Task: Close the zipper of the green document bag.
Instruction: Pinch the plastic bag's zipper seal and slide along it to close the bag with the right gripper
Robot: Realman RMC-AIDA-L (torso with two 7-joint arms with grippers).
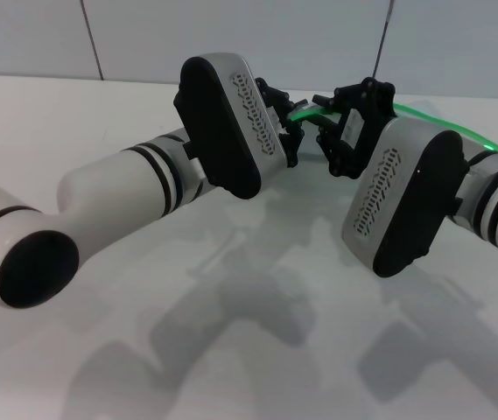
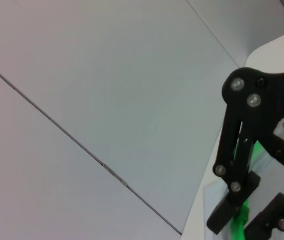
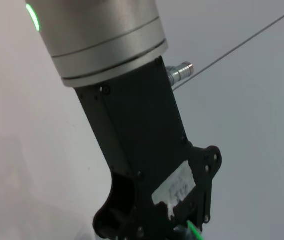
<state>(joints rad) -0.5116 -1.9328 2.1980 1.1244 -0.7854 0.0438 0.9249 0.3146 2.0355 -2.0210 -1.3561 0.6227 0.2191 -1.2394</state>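
Left hand (image 1: 291,131) and right hand (image 1: 332,140) meet at zipper (image 1: 424,115) — grip unclear; white sticker (image 3: 174,186) writing unreadable.

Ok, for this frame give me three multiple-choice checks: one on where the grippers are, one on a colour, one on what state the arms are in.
1. Where do the two grippers meet?
A. At the table's near edge
B. Over the far middle of the table
C. At the far left corner

2. What colour is the zipper strip?
A. Red
B. Bright green
C. Yellow

3. What state are the arms in?
A. Both reach in to the zipper
B. Only the left reaches in
C. Both hang off the table

Key: 1 B, the left gripper and right gripper face each other over the far middle of the table. 2 B, the zipper shows bright green. 3 A, both arms stretch to the strip's end.
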